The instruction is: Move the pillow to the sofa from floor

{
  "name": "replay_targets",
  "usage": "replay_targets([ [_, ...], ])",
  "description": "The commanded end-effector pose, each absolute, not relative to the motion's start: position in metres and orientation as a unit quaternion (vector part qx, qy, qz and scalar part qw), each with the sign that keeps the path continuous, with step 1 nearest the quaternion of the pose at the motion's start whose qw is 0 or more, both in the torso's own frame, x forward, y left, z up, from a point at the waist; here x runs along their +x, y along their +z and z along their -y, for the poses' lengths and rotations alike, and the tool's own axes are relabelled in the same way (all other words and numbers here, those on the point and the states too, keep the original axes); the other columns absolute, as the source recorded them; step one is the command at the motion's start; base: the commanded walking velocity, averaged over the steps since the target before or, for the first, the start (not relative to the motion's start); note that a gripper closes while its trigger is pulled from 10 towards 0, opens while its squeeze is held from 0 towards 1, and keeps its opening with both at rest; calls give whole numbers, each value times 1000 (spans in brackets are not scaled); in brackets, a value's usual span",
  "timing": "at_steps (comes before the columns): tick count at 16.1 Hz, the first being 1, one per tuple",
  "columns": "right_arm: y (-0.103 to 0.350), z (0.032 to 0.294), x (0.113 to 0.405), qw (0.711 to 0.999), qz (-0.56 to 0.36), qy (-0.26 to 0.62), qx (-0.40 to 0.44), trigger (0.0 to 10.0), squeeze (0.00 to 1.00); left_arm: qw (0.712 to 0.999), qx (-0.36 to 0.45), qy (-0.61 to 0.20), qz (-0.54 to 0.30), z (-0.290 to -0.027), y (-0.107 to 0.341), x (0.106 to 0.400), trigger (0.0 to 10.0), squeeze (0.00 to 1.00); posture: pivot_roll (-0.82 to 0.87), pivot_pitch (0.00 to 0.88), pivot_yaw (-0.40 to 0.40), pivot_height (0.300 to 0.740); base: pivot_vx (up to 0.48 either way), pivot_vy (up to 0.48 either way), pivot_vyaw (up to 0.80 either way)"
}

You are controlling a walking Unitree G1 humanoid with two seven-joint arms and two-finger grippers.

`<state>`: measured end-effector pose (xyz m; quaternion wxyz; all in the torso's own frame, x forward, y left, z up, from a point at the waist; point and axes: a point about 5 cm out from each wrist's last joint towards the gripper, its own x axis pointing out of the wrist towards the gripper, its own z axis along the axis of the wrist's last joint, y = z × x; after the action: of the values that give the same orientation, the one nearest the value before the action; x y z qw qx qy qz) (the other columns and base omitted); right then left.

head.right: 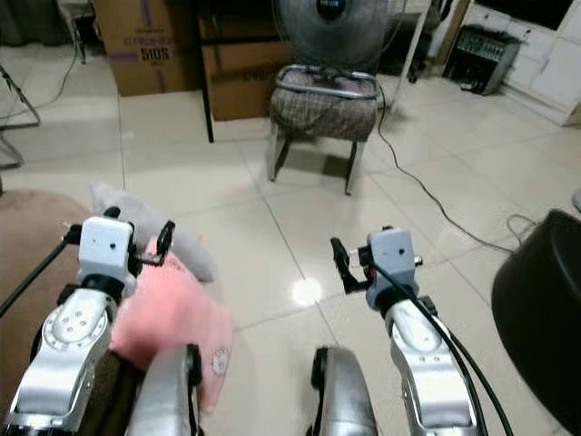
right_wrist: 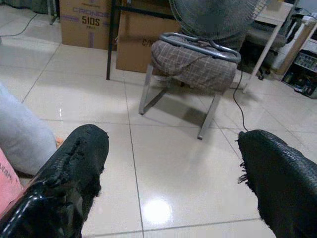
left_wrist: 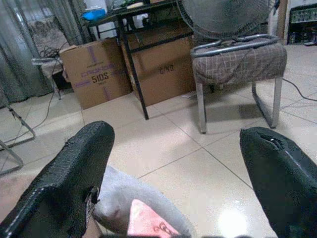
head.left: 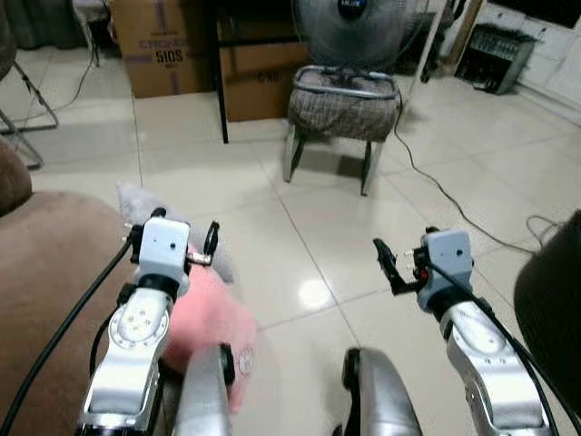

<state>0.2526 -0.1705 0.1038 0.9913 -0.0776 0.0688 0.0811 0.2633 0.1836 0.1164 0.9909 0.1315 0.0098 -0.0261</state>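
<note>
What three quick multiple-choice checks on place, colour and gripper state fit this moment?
1. Where is the soft pink pillow?
A. on the tiled floor by the brown sofa
B. on the checked stool
C. on the black table

2. What colour is the smaller cushion beside it?
A. green
B. grey
C. yellow

3. How do the left gripper and right gripper stand?
A. both shut
B. one holds the pillow
C. both open

Key: 1 A, it lies low against the sofa; 2 B, pale grey fabric; 3 C, both wrist views show fingers wide apart.
</note>
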Motion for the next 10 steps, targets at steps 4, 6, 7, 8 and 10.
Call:
replay_targets([
  [4, 100, 174, 250, 991, -77, 83, -75, 10000, 0, 992, 126, -21, -22, -184, 113, 261, 10000, 231, 17, 0, -33, 501, 0, 0, 0],
  [6, 99, 174, 249, 990, -80, 86, -78, 10000, 0, 991, 127, -13, -30, -184, 110, 261, 10000, 224, 15, 0, -33, 501, 0, 0, 0],
  [7, 99, 174, 249, 990, -80, 86, -78, 10000, 0, 991, 127, -12, -30, -184, 110, 260, 10000, 224, 15, 0, -33, 501, 0, 0, 0],
  [8, 99, 174, 248, 990, -81, 87, -79, 10000, 0, 991, 128, -14, -30, -184, 111, 260, 10000, 224, 16, 0, -35, 501, 0, 0, 0],
  [10, 99, 173, 248, 989, -83, 91, -80, 10000, 0, 991, 133, -17, -26, -184, 112, 260, 10000, 235, 16, 0, -36, 501, 0, 0, 0],
])
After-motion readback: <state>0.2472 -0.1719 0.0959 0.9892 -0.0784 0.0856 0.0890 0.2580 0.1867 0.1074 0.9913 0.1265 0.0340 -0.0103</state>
